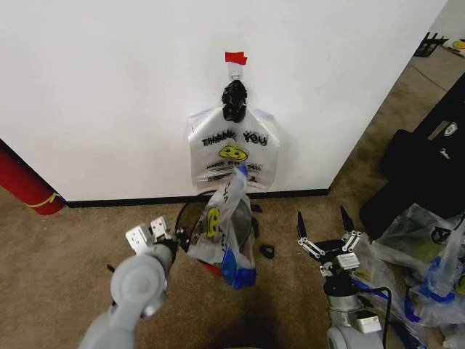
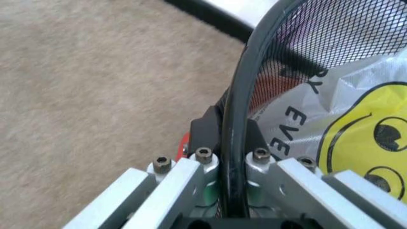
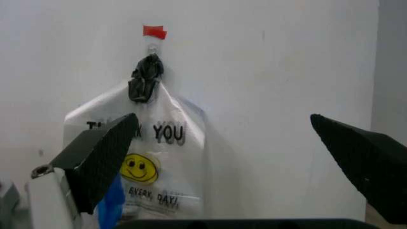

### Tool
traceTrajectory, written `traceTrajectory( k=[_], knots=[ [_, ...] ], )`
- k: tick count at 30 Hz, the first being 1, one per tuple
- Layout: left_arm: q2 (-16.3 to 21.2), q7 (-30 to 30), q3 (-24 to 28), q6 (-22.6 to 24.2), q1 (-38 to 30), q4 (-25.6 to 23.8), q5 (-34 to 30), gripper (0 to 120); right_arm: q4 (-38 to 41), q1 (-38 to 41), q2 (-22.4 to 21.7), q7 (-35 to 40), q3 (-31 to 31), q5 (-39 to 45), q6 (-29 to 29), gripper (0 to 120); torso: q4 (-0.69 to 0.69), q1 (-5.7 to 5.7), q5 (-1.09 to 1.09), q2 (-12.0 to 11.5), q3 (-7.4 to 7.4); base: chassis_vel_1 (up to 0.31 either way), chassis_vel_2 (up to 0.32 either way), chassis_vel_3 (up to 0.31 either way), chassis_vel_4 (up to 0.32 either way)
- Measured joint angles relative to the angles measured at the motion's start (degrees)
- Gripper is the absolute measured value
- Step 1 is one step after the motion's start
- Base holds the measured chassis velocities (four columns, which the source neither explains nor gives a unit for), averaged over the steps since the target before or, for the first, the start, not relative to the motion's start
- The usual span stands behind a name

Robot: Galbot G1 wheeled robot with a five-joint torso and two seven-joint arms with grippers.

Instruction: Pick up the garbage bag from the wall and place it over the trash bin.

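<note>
Closest in, the left hand (image 2: 230, 133) is clenched on the trash bin (image 2: 239, 71), one finger on each side of the black rim, with the mesh curving away behind it. Good anchor!

The garbage bag (image 1: 224, 233) sits bunched in and above the bin. Its yellow print presses against the mesh, its top rises in front of the wall (image 1: 109, 87), and a blue patch spills over the near edge toward the carpet floor (image 1: 58, 247). No hand has hold of it.

It looks like the spreading step: the bag is at the bin, but its mouth isn't over the rim yet.

The right hand (image 1: 323, 222) hovers well to the bin's right, released, fingers wide and pointing at the wall.

To do this well, I'd say the left grip should hold the bin firm, because a light wire bin will likely tip or slide under any tug. The right hand should pinch one layer at the bag's mouth, not the whole bunch, and pull it gently outward over the free side of the rim. Thin film slips and snags easily.

Behind, the THANK YOU bag (image 1: 234, 149) hangs from the hook (image 1: 237, 67). Leave that one alone.
</note>
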Motion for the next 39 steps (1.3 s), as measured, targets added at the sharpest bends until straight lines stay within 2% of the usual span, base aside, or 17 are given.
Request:
traceTrajectory(
  k=[4, 13, 20, 21, 25, 27, 30, 31, 32, 34, 35, 37, 39],
  knots=[
    [-2.6, 1.8, 0.8, -1.3, 2.4, 1.3, 5.7, 0, -0.5, 0.1, 0.2, 0.0, -0.2, -0.2, 0.4, 100, -0.01, 0.00, 0.00, 0.0, 0.00, 0.000, 0.000, 0.000, 0.000],
    [-5.4, 2.8, 1.7, -3.4, 3.1, 3.1, 8.5, 0, -1.6, 0.3, 0.4, 0.0, -0.4, -0.4, 1.0, 100, -0.01, 0.01, 0.00, 0.0, 0.00, 0.000, 0.000, 0.000, 0.000],
    [-4.7, 3.5, 2.2, -4.6, 2.9, 0.8, 8.8, 30, -2.6, 0.5, 0.7, 0.0, -0.3, -0.3, 1.6, 100, -0.01, 0.01, 0.00, 0.0, 0.00, 0.000, 0.000, 0.000, 0.000],
    [-4.7, 3.5, 2.2, -4.6, 2.9, 0.8, 8.8, 30, -2.6, 0.5, 0.7, 0.0, -0.3, -0.3, 1.6, 100, -0.01, 0.01, 0.00, 0.0, 0.00, 0.000, 0.000, 0.000, 0.000],
    [-2.5, 5.2, 1.8, -6.6, 2.5, 0.4, 9.6, 46, -3.2, 0.8, 1.2, 0.0, -0.4, -0.2, 1.8, 100, -0.01, 0.01, -0.01, 0.0, 0.00, 0.000, 0.000, 0.000, 0.000],
    [-1.7, 6.4, 1.6, -7.5, 2.4, 0.1, 10.9, 49, -3.4, 0.9, 1.3, 0.0, -0.5, -0.2, 1.8, 100, -0.01, 0.01, -0.02, 0.0, 0.00, 0.000, 0.000, 0.000, 0.000],
    [1.4, 15.9, 1.7, -9.3, 2.9, -4.2, 15.7, 63, -4.2, 1.5, 1.4, 0.0, -0.6, -0.3, 1.8, 100, -0.01, 0.01, -0.01, 0.0, 0.00, 0.000, 0.000, 0.000, 0.000],
    [2.1, 17.7, 1.8, -8.7, 3.0, -5.7, 15.8, 65, -4.3, 1.6, 1.4, 0.0, -0.6, -0.3, 1.7, 100, -0.01, 0.00, 0.00, 0.0, 0.01, 0.000, 0.000, 0.000, 0.000],
    [3.7, 21.1, 2.2, -5.8, 2.9, -9.1, 15.2, 71, -4.7, 1.9, 1.4, 0.0, -0.6, -0.4, 1.6, 100, -0.02, 0.00, 0.00, 0.0, 0.00, 0.000, 0.000, 0.000, 0.000],
    [5.5, 24.5, 2.9, -1.2, 2.7, -12.7, 13.3, 79, -4.8, 2.0, 1.4, -0.1, -0.8, -0.5, 1.3, 100, 0.00, 0.00, -0.01, 0.0, 0.00, 0.000, 0.000, 0.000, 0.000],
    [5.5, 24.5, 2.9, -1.2, 2.7, -12.7, 13.3, 79, -4.8, 2.0, 1.4, -0.1, -0.8, -0.5, 1.3, 100, 0.00, 0.00, -0.01, 0.0, 0.00, 0.000, 0.000, 0.000, 0.000],
    [8.0, 28.3, 4.2, 2.6, 2.1, -15.3, 12.3, 87, -4.7, 2.1, 1.5, -0.1, -1.0, -0.7, 1.0, 100, -0.01, 0.00, 0.00, 0.0, 0.00, 0.000, 0.000, 0.000, 0.000],
    [10.8, 32.0, 5.9, 4.2, 0.9, -16.4, 12.4, 95, -4.6, 2.1, 1.6, -0.3, -1.1, -1.1, 0.8, 100, -0.01, 0.01, -0.02, 0.0, 0.00, 0.000, 0.000, 0.000, 0.000]
  ],
)
